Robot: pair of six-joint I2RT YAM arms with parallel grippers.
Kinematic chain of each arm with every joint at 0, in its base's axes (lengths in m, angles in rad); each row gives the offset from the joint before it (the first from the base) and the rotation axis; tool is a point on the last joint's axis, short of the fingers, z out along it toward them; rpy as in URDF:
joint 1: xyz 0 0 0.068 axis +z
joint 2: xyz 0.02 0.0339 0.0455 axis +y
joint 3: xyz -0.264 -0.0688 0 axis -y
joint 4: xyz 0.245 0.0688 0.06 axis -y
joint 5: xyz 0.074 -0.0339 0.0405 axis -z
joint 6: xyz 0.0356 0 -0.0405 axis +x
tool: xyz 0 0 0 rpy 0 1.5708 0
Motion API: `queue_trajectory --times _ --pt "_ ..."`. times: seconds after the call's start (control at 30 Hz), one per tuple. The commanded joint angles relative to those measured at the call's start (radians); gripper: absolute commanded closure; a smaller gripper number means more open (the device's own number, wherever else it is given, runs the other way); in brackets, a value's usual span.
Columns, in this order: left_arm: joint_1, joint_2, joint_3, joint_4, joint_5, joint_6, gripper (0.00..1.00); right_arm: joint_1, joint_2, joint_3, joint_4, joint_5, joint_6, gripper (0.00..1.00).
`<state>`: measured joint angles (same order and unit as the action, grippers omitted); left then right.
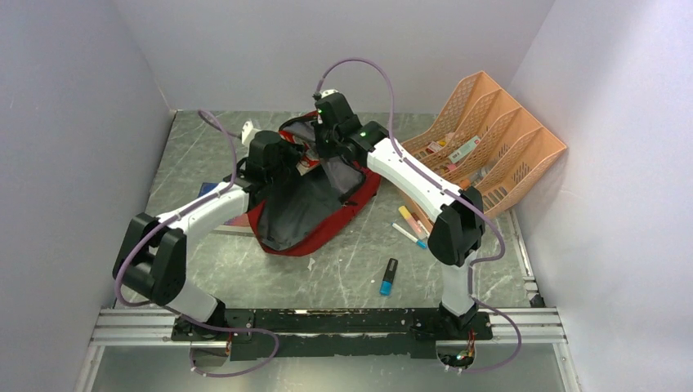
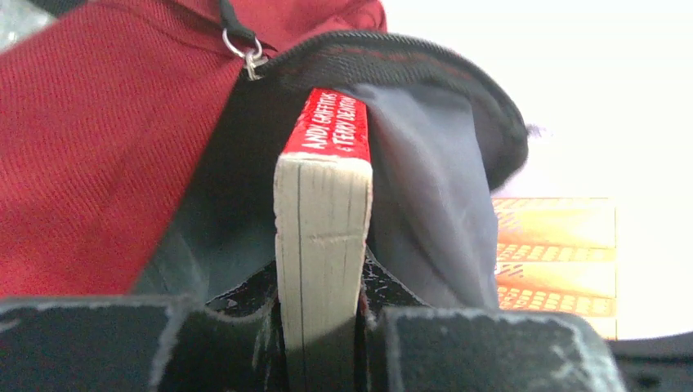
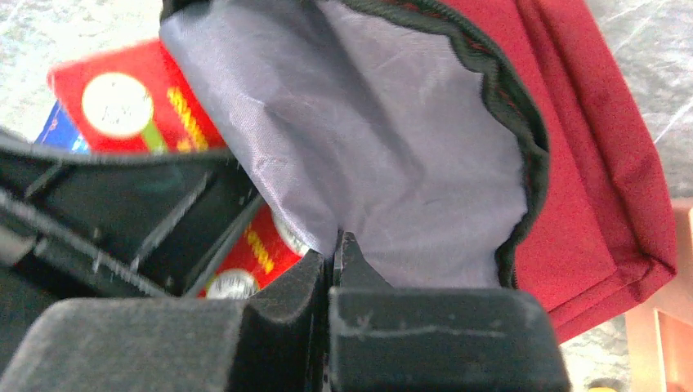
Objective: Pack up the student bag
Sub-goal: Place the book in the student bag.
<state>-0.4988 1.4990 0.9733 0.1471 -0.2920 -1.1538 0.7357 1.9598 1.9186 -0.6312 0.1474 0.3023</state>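
Book (image 2: 323, 220) at the bag's (image 2: 98, 163) mouth
Left gripper (image 2: 323, 298) clamps it; right gripper (image 3: 333, 265) pinches the lining (image 3: 392, 163) (hold it wide, slide straight).

White-shelled left arm (image 1: 208, 211) and right arm (image 1: 404, 173) have black joint housings and looping lilac cables (image 1: 359, 61).

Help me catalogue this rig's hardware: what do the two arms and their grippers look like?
Both the left arm and the right arm have glossy white link shells between chunky black joint housings. A lilac cable loops loosely along each arm. Small green lights glow on the right arm's black wrist housing. The left gripper and right gripper have blocky matte-black fingers with pale, scuffed edges.
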Motion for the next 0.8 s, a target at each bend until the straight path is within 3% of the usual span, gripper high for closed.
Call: queue_trajectory --times 0.0,0.13,0.43,0.77 --pt "0.061 0.041 0.121 0.185 0.053 0.094 0.95 -0.001 -0.057 -0.019 -0.069 -0.099 0.045 1.00" --pt "0.066 0.079 0.123 0.207 0.099 0.113 0.95 -0.004 -0.059 -0.066 -0.034 -0.091 0.033 1.00" --pt "0.060 0.106 -0.055 0.319 0.129 0.041 0.95 -0.047 -0.029 -0.109 0.033 -0.110 0.032 1.00" --pt "-0.063 0.199 -0.087 0.444 0.076 -0.081 0.95 -0.070 -0.021 -0.149 0.148 -0.180 0.114 1.00"
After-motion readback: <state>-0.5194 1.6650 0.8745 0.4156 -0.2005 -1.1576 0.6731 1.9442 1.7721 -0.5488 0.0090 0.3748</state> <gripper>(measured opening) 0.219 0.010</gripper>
